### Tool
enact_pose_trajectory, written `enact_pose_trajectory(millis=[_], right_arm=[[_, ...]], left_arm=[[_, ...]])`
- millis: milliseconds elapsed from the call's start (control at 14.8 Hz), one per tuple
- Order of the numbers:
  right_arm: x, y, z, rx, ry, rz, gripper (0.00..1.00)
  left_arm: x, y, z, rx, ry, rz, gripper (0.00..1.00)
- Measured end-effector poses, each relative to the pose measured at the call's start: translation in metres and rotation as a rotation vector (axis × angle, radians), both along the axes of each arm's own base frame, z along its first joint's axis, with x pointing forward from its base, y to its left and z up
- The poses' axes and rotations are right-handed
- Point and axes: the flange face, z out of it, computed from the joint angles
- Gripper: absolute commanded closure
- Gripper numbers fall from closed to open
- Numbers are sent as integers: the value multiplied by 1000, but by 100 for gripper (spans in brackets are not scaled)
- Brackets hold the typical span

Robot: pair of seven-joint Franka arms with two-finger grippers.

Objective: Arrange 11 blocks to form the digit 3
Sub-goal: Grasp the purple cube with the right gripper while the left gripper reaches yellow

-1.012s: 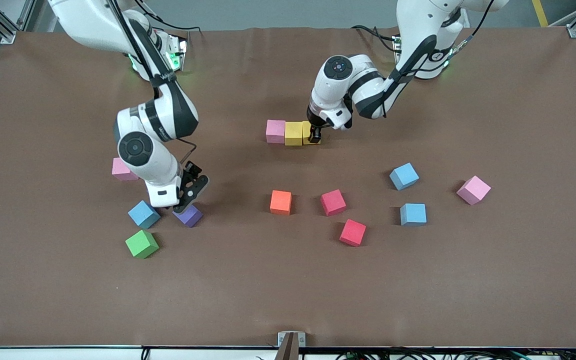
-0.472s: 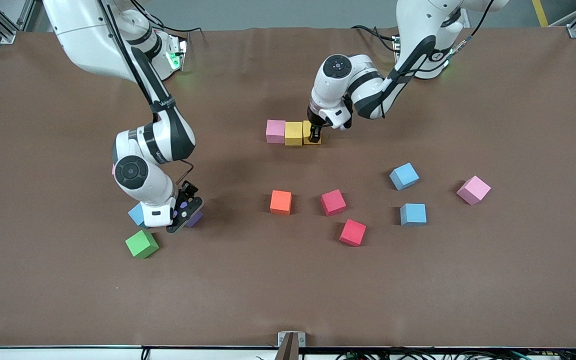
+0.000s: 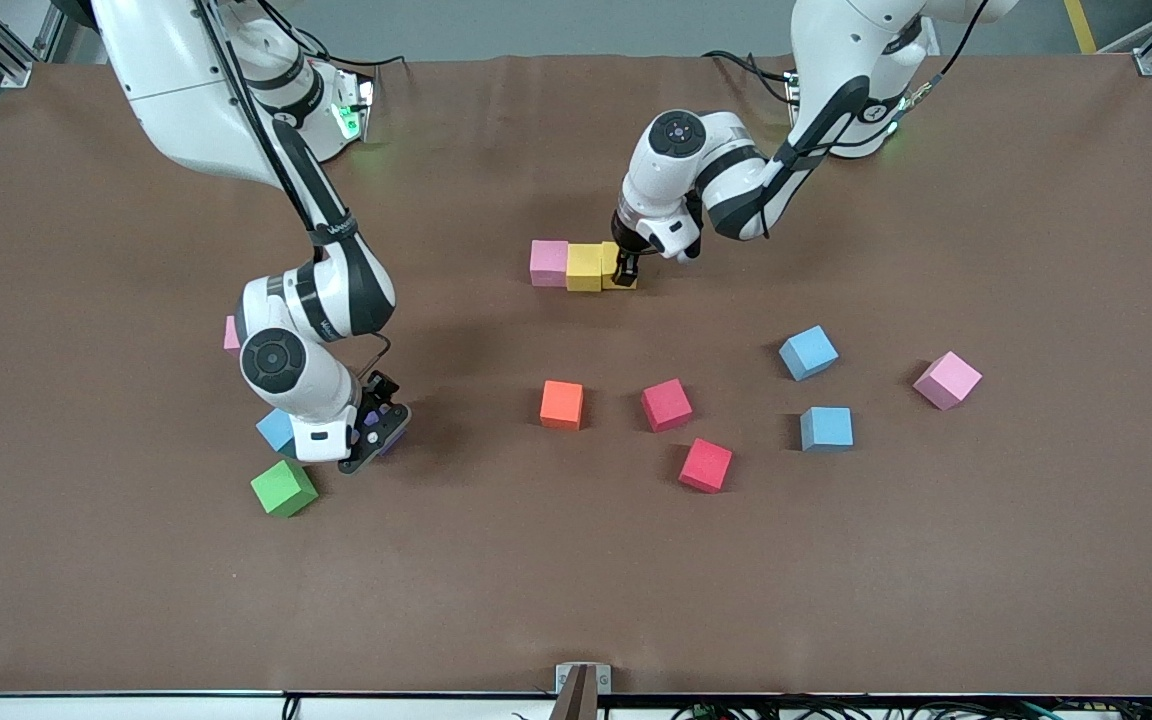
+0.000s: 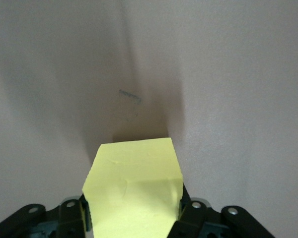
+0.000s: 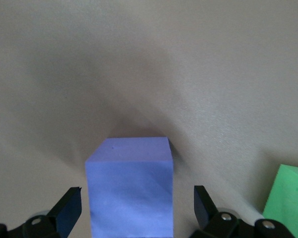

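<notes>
No text, label or number can be read anywhere — the blocks' (image 3: 561, 404) faces are plain.

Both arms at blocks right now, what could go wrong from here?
1. The left pincer is shut on a yellow block touching the second yellow block in the row; releasing or sliding may nudge that and the pink block out of line.
2. The right pincer is open around the purple block, with the green block and a light blue block close by; its fingers may bump them.

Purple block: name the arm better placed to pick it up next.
Right. The right gripper straddles the purple block with open fingers, while the left gripper is shut on a yellow block.
</notes>
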Motion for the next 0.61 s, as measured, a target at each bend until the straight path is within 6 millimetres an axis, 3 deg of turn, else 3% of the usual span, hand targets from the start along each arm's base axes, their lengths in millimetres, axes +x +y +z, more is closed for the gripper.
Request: enact_pose_trajectory(millis=[135,270,337,540,607], right_arm=[[-1,2,-4,0,4,3,44],[-2,2,-5,0,6,4,64],[-1,3,-5,0,6,4,70],[-3,8,-4,-2,16,6,72],[-5,13,-3,-6,31,-11,72]], left_arm=[[0,0,-1,0,3,0,58],[-1,0,-3,0,6,-1,41],[-1,0,-4,0,8,-1,30],[-1,-1,-4,-1,8,0,1],[-1,-1,-4,-2,9,0,0]])
